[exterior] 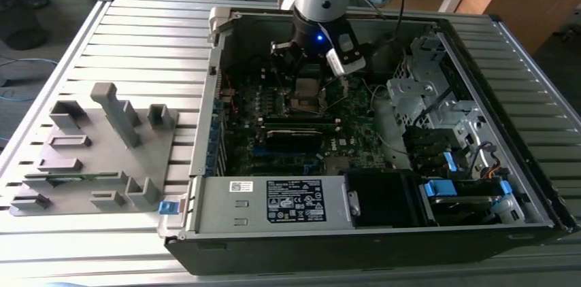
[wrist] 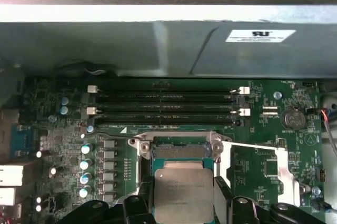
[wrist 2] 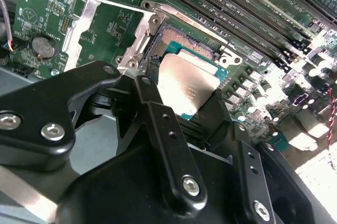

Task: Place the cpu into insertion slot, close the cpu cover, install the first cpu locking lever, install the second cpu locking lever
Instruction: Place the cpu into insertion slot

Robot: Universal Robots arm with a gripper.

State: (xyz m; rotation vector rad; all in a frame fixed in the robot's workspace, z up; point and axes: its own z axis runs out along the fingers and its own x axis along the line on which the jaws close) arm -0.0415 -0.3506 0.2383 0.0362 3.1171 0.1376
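My gripper (exterior: 309, 69) reaches down into the open computer case over the motherboard. In both wrist views its black fingers (wrist 2: 150, 95) are shut on opposite edges of the cpu (wrist 2: 187, 84), a small silver-topped square chip. The cpu (wrist: 183, 195) hangs slightly tilted just over the insertion slot (wrist: 181, 150), whose far strip of contacts (wrist 2: 184, 41) still shows beyond the chip. The cpu cover (wrist 2: 87, 21), a thin silver frame with a square window, is swung open and lies flat beside the slot (wrist: 292, 176).
Long black memory slots (wrist: 168, 105) run just beyond the socket, with the case wall (wrist: 158, 45) behind them. A coin battery (wrist: 293, 119) sits near the cover. A power supply (exterior: 290, 202), a drive cage (exterior: 426, 90) and a grey parts fixture (exterior: 91, 151) surround the work area.
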